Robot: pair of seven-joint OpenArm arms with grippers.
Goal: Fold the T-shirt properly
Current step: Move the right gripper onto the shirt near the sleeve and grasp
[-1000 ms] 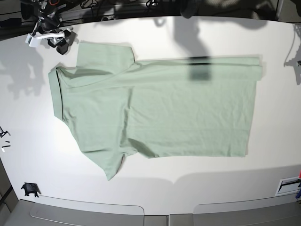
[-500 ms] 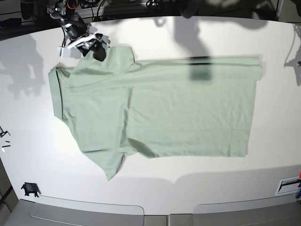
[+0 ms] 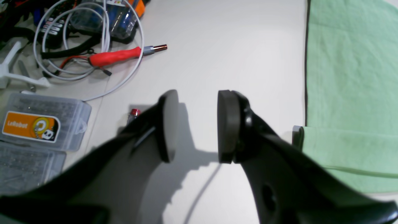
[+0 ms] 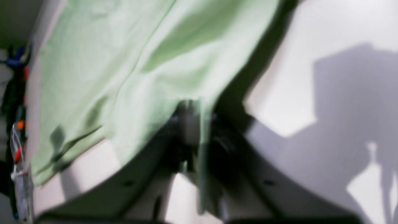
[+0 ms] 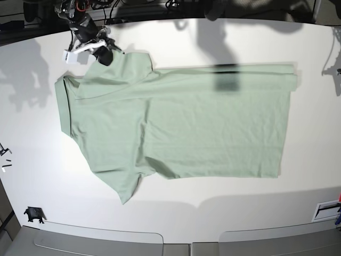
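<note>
Since a second ago the right tool point(image 5: 104, 52) has swung in from the tabletop's point(image 5: 176, 34) far corner onto the upper sleeve of the pale mint-green short-sleeved cotton T-shirt point(image 5: 181, 125) and closed, clamping the sleeve edge, probably to draw it inward for a first fold. Otherwise the shirt lies flat and spread across the white tabletop. Beside the shirt's hem, the left tool point(image 3: 196, 124) hovers with pads apart, holding nothing, likely waiting.
</note>
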